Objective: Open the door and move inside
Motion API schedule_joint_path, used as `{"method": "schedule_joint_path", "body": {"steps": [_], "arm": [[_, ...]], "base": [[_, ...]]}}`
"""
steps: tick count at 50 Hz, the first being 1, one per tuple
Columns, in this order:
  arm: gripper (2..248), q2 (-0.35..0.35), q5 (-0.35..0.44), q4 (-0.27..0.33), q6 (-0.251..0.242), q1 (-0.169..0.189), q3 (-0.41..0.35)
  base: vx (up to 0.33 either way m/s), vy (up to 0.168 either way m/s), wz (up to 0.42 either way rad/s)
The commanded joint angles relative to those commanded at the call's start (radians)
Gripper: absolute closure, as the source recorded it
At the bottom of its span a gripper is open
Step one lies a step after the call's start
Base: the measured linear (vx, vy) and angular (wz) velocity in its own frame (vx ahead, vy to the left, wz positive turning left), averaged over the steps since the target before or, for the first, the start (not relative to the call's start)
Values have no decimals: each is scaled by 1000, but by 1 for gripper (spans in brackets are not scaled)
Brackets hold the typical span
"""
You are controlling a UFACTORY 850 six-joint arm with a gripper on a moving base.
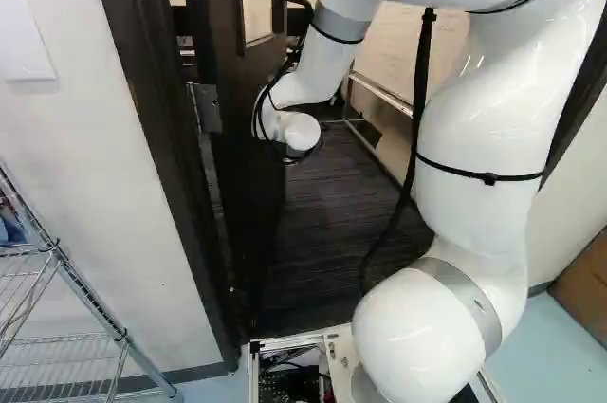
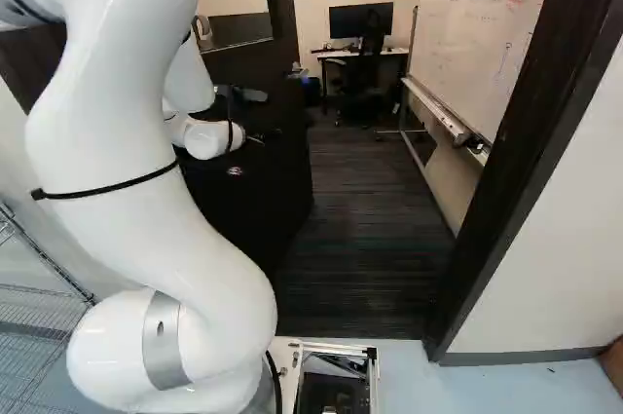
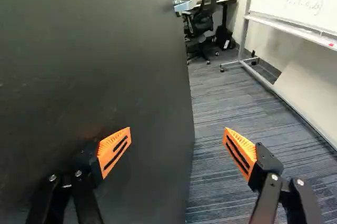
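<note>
The dark door [image 1: 248, 166] stands swung inward from its hinge at the left frame, with the doorway open beside it. In the right base view my gripper [image 2: 251, 117] is hard to make out against the dark door [image 2: 277, 170]. The wrist view shows the gripper [image 3: 178, 153] open, its orange-padded fingers wide apart with nothing gripped. One finger [image 3: 114, 150] is over the door face [image 3: 95, 66]; the other is past the door's free edge, over the carpet. Whether the first finger touches the door, I cannot tell. A silver handle [image 3: 184, 3] sits ahead near that edge.
Dark frame posts [image 1: 156, 137] [image 2: 521, 161] flank the doorway. Inside are carpet [image 2: 365, 239], a wheeled whiteboard [image 2: 477, 24] along the right, and a chair [image 2: 365, 68] at a desk farther back. A wire shelf [image 1: 66, 280] stands left of the base.
</note>
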State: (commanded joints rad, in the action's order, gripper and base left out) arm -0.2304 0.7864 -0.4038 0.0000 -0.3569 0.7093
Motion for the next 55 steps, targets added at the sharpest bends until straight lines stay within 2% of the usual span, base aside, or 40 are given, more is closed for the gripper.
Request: {"method": "schedule_joint_path", "body": {"steps": [14,55], "arm": [[3,-35,0,43,0,-19,41],[3,-65,0,170,0,-53,76]], "base": [[0,0,0],[0,0,0]]}}
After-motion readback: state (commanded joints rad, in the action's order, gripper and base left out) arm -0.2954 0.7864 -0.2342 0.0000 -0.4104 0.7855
